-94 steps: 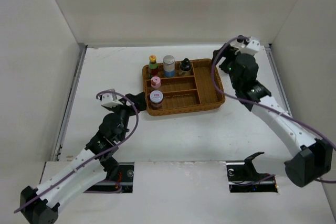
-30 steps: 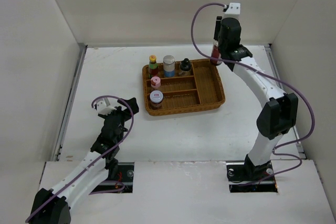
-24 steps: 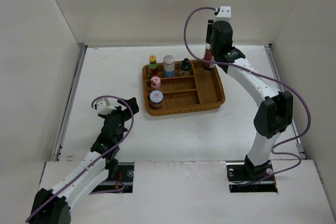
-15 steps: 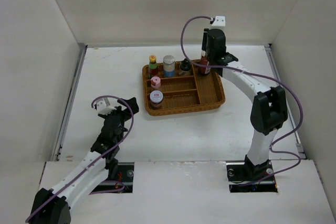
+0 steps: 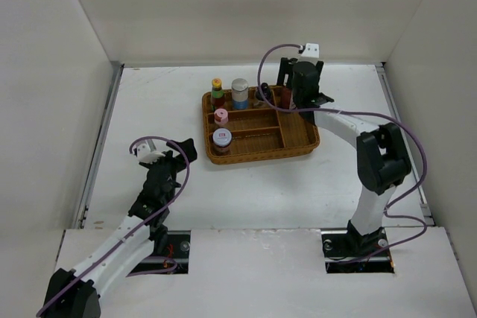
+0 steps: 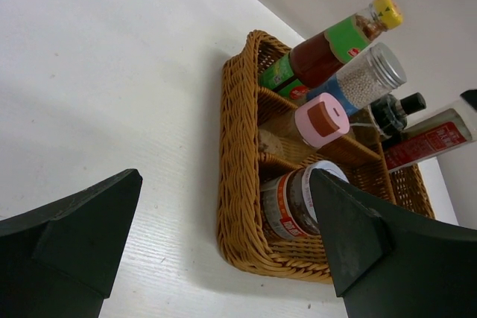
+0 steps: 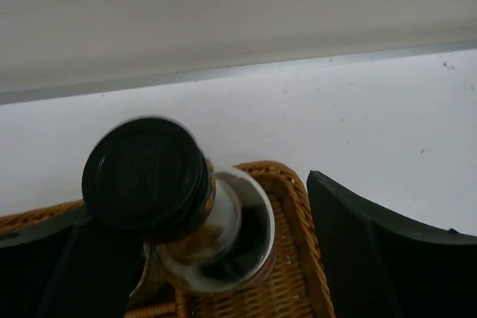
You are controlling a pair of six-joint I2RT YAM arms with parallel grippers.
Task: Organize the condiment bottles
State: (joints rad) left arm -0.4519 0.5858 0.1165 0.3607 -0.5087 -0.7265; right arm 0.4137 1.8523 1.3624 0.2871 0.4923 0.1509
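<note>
The tall dark-sauce bottle (image 5: 286,97) with its black cap (image 7: 145,173) stands in the back right corner of the wicker tray (image 5: 261,156). My right gripper (image 5: 295,86) is open around it. In the right wrist view (image 7: 201,214) the bottle leans toward the left finger, with a gap to the right finger (image 7: 373,258). The yellow-capped (image 5: 217,91), silver-lidded (image 5: 239,93) and small black-capped (image 5: 262,94) bottles stand along the tray's back row. The pink-lidded (image 5: 220,116) and white-lidded (image 5: 221,139) jars stand at its left. My left gripper (image 5: 182,150) is open and empty, left of the tray.
The left wrist view shows the tray's near left corner (image 6: 238,206) between my open fingers, with white table on the left. Cage walls stand at the back and both sides. The right arm's purple cable (image 5: 268,50) loops above the tray's back edge.
The right arm carried the tall bottle from the table's back right corner leftward, lowered it into the tray's back right corner and opened its jaws. The left arm drew back from the tray earlier, then stayed still.
</note>
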